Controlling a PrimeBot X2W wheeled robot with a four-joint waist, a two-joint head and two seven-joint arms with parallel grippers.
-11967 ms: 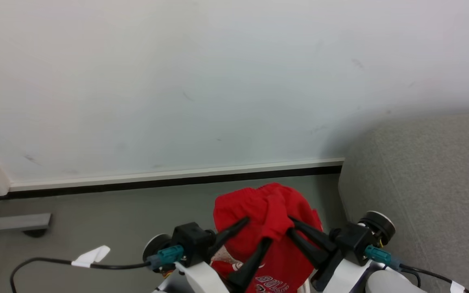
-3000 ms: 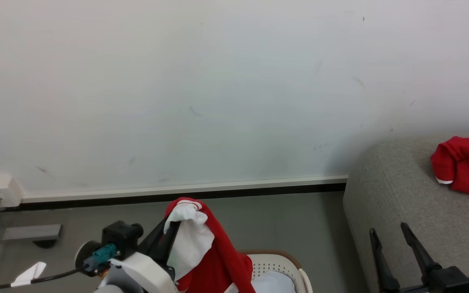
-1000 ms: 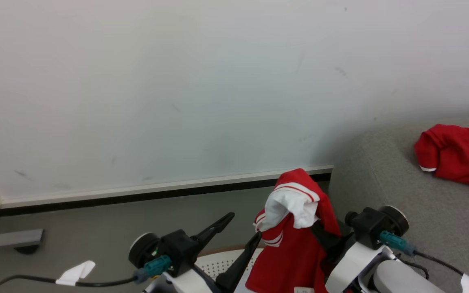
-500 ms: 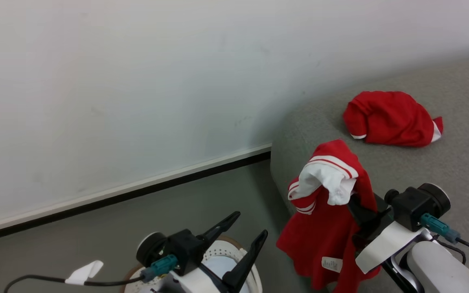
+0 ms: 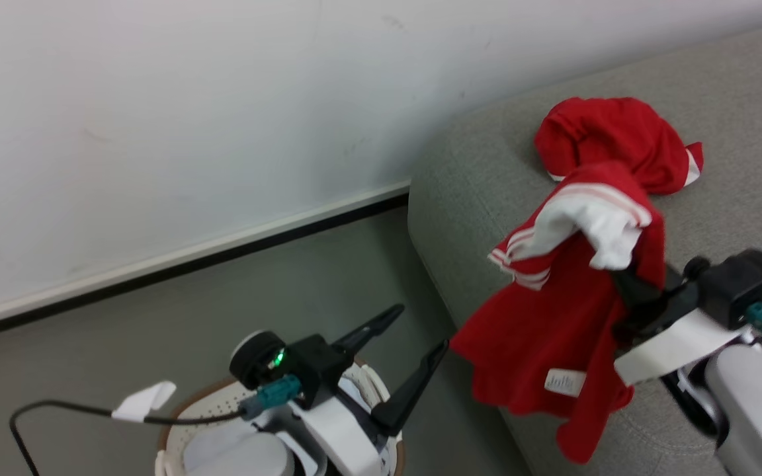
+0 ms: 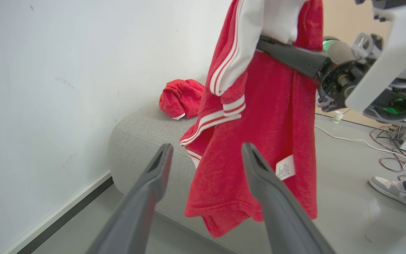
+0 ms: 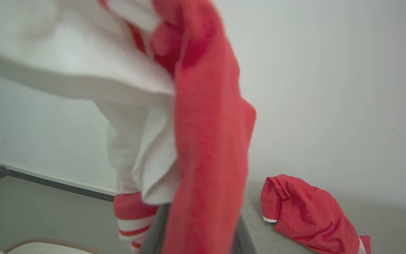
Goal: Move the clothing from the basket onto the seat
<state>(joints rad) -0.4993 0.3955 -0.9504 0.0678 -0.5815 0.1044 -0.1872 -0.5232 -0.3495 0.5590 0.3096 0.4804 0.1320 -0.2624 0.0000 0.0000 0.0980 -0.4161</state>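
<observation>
The right gripper [image 5: 622, 283] is pinching the red top [image 5: 553, 317] just under its white part, jaws pressed almost together on the cloth. Its fingertips are lying buried in the folds. The top is hanging with its long axis straight down by the rounded corner of the seat [image 5: 480, 172], striped sleeve sticking out toward the wall, label near the hem. Whether the hem is touching the seat cannot be told. The left gripper [image 5: 421, 328] is holding nothing, jaws spread wide above the basket [image 5: 212, 404], which the left arm is mostly covering. A second red garment [image 5: 609, 129] is lying crumpled on the seat
</observation>
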